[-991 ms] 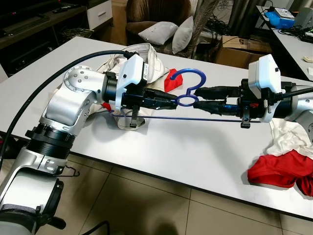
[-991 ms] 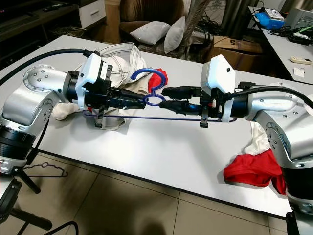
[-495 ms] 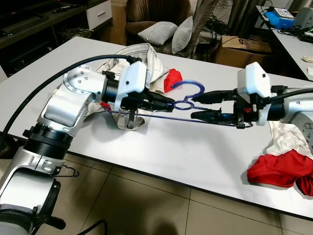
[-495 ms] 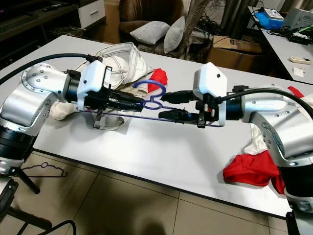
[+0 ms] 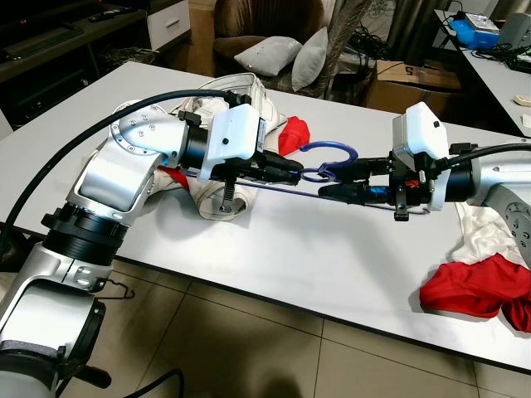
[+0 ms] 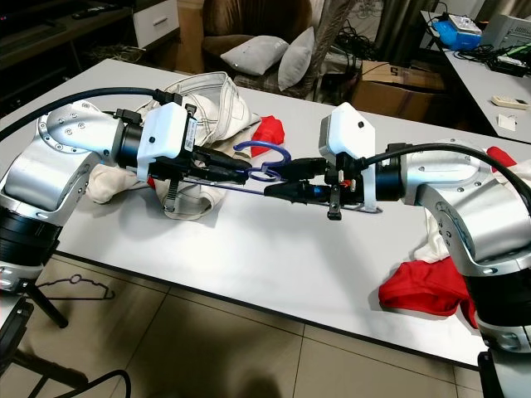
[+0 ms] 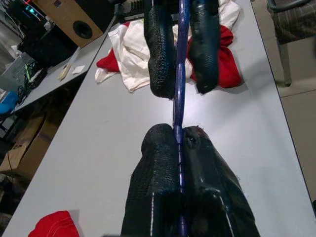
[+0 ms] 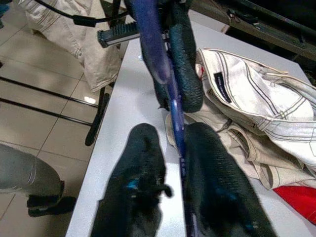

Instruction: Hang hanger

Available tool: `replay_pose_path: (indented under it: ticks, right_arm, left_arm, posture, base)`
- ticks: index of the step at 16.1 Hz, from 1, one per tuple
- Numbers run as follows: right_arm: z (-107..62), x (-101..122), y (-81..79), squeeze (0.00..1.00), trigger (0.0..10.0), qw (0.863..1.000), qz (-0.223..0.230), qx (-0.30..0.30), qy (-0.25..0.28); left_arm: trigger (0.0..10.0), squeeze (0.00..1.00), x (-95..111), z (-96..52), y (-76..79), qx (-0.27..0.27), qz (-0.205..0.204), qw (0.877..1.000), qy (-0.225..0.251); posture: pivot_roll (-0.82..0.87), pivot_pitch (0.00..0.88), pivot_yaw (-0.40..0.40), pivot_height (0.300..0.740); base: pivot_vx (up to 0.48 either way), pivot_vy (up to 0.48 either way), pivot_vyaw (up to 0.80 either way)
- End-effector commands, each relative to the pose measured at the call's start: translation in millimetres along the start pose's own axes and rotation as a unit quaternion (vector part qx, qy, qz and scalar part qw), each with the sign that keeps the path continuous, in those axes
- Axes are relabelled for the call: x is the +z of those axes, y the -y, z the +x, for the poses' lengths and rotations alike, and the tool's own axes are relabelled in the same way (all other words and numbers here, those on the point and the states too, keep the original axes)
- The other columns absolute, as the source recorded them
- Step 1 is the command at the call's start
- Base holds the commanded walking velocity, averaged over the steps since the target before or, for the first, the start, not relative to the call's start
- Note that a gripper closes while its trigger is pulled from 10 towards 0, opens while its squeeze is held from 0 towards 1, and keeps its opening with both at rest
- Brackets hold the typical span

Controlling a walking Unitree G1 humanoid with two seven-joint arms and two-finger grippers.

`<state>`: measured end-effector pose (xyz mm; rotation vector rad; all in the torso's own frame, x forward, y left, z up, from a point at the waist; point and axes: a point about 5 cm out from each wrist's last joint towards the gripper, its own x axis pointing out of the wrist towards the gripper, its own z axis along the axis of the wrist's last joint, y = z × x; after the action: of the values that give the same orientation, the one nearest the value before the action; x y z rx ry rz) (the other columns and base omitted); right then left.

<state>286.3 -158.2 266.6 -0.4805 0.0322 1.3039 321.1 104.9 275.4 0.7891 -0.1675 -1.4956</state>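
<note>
Both arms reach in over the middle of the bench (image 5: 274, 249) and meet nose to nose, sharing one thin blue hanger (image 5: 330, 152) held in the air above the white top. The left claw (image 5: 297, 172) is pinched tight on the wire near the neck, fingers pressed flat against it in the left wrist view. The right claw (image 5: 330, 177) straddles the same wire from the other side; its fingers (image 8: 143, 182) sit either side of the rod with a narrow gap, not yet clearly clamped. It looks to me like a hand-over, so one arm can carry the hanger off to hang it.

The hanger is slim, glossy blue wire with a rounded hook. The fingers are matte, pebbled black rubber. Behind the left arm, toward the far edge, lies crumpled cream denim (image 5: 241, 95) with dark stitching beside a red cloth (image 5: 292, 133). At the right end, near the front edge, soft red and white garments (image 5: 477, 278) lie heaped.
</note>
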Motion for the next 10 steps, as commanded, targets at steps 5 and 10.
replay_pose_path:
  ticks: [5,10]
  right_arm:
    - [3.1,2.4,3.6,0.0,0.0,1.0,0.0,0.0,-0.004]
    - [2.7,2.6,4.5,0.0,0.0,1.0,-0.001,0.005,0.004]
  left_arm:
    - [0.0,0.0,14.4,-0.9,-6.8,0.008,0.035,0.999,0.006]
    - [0.0,0.0,14.3,-4.4,-9.9,0.022,0.034,0.999,0.005]
  posture:
    - [0.03,0.0,-0.056,0.74]
    - [0.03,0.0,-0.059,0.74]
  base:
    - [0.0,0.0,0.0]
    - [0.0,0.0,0.0]
